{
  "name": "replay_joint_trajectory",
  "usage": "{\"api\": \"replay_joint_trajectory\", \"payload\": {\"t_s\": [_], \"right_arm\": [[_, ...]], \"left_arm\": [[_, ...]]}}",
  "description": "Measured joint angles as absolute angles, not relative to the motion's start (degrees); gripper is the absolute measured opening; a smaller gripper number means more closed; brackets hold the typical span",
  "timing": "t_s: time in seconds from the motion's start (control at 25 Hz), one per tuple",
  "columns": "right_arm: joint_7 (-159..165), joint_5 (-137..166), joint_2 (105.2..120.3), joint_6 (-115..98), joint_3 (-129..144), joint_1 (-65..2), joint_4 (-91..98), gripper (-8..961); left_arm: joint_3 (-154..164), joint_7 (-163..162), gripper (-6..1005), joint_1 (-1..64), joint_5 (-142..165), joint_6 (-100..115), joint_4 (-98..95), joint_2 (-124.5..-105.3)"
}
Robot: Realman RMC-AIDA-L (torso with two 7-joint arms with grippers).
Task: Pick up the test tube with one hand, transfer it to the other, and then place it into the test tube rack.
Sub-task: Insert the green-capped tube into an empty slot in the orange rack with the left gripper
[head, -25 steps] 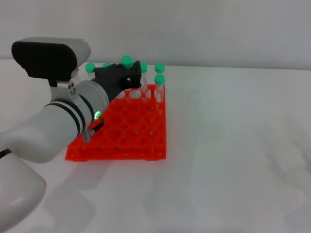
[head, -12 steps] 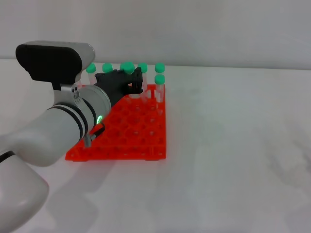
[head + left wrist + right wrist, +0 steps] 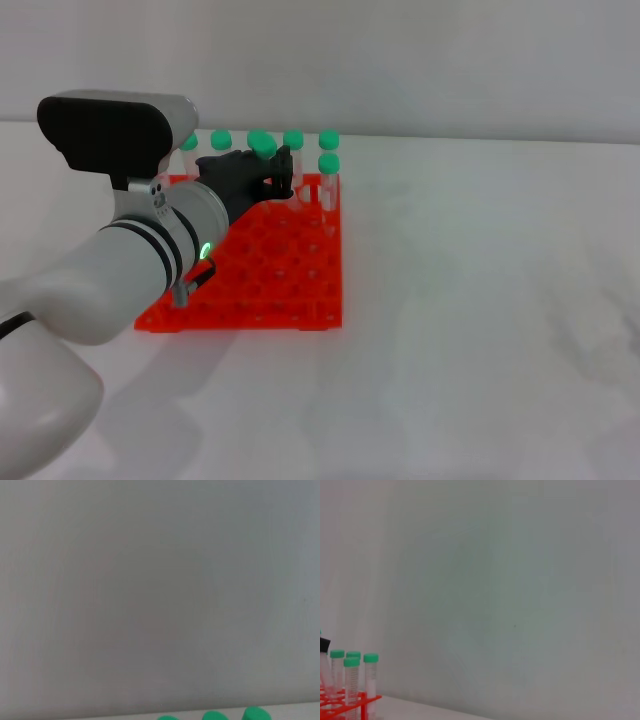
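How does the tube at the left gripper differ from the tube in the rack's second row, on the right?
The tube at the left gripper is partly hidden by black fingers over the back row; the second-row tube stands free and upright in the rack. Its clear body shows; the other's barely does. Both have green caps.

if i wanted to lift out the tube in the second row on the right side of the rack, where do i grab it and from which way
Grip the second-row tube just under its green cap, coming straight down from above. It stands upright in the test tube rack with only the top part showing, and the left gripper crowds its left side, so a top approach looks clearest.
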State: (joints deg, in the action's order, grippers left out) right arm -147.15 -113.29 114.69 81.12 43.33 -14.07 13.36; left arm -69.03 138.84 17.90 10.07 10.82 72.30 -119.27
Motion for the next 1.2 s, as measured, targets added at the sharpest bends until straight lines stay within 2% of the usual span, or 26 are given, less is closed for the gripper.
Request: {"api": "replay_joint_trajectory", "payload": {"t_s": [0.56, 0.88, 1.2], "right_arm": [[-147.06, -113.23, 114.7, 81.13, 43.31, -14.06, 13.27, 869], [-146.82, -113.26, 114.69, 81.6, 43.26, -13.94, 12.89, 869], [-146.72, -113.29, 114.69, 82.59, 43.54, -13.87, 12.57, 869]], "left_arm": [[-69.36, 138.78, 214, 22.63, 7.82, 9.26, 64.11, -119.27], [-69.49, 138.73, 213, 23.07, 7.82, 9.2, 62.74, -119.27], [-69.58, 138.96, 333, 22.99, 8.1, 9.17, 61.23, -119.26]]}}
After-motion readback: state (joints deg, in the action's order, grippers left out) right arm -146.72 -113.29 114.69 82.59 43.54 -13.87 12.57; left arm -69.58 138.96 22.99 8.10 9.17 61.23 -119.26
